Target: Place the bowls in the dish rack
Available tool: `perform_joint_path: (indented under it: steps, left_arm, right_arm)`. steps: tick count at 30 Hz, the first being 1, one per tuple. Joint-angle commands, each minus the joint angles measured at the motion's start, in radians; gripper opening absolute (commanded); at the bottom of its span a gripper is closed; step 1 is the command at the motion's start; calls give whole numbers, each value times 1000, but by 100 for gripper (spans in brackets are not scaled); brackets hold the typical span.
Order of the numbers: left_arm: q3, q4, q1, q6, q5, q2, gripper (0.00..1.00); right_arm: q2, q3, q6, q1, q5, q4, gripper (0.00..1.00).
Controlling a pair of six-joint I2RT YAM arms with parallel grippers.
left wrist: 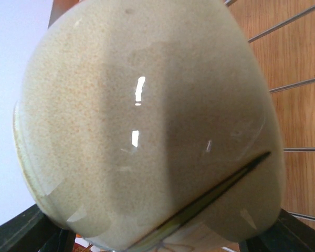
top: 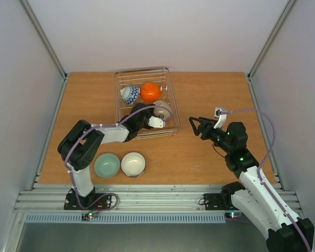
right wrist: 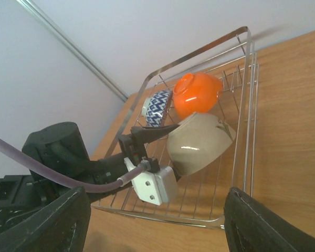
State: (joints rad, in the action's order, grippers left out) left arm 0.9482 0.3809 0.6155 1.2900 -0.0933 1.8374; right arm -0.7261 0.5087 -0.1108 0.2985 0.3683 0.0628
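The wire dish rack [top: 170, 93] stands at the table's back middle. In it a blue-patterned bowl [top: 129, 94] and an orange bowl [top: 150, 92] lean on their sides. My left gripper [top: 157, 116] is inside the rack, shut on a beige bowl [top: 164, 109], which it holds tilted just in front of the orange one. That bowl fills the left wrist view [left wrist: 147, 121]. A pale green bowl [top: 106, 165] and a white bowl [top: 133, 164] sit upright on the table at the front left. My right gripper [top: 198, 126] is open and empty, right of the rack.
The right wrist view shows the rack [right wrist: 250, 94] with the orange bowl [right wrist: 197, 92], the blue-patterned bowl [right wrist: 158, 105] and the beige bowl [right wrist: 199, 144]. White walls with metal posts enclose the table. A metal rail runs along the near edge [top: 147, 197].
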Motion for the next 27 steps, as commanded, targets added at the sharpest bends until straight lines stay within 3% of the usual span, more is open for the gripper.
perform_joint_path:
  steps: [1,7,15,27]
  left_arm:
    - [38,74,-3,-37,10,-10,36]
    - [39,54,-3,-36,6,-9,73]
    - [31,66,-2,-40,-6,3,99]
    - [73,122,3,-90,-109,43,99]
  right_arm:
    - [15,-12,-10,4,12,28,70]
    - [26,-13,-11,4,9,25,69]
    - [32,-15,-11,4,13,26,69]
    - [34,-18,-9,4,13,30,70]
